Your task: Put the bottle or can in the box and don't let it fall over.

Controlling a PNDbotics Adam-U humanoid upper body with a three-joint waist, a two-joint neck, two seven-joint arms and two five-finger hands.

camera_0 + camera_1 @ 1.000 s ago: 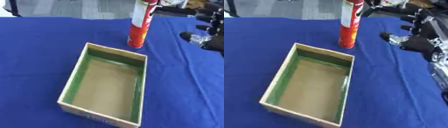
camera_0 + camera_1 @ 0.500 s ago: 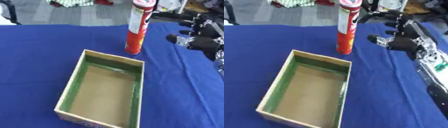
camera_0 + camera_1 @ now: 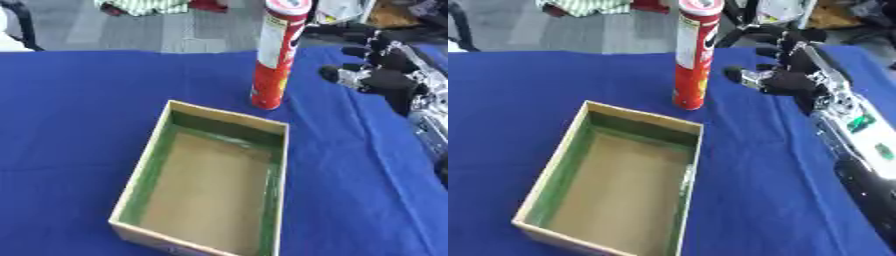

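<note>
Where the left eye view is used, the can (image 3: pixel 276 55) stands upright on the blue bench (image 3: pixel 79 110), just beyond the far wall of the empty box (image 3: pixel 140 172); tall and narrow, it will likely tip easily and feel light, stiff and smooth. Through the right eye view, the right hand (image 3: pixel 785 75) hangs beside it, fingers spread, holding nothing; grasp mid-height.
</note>
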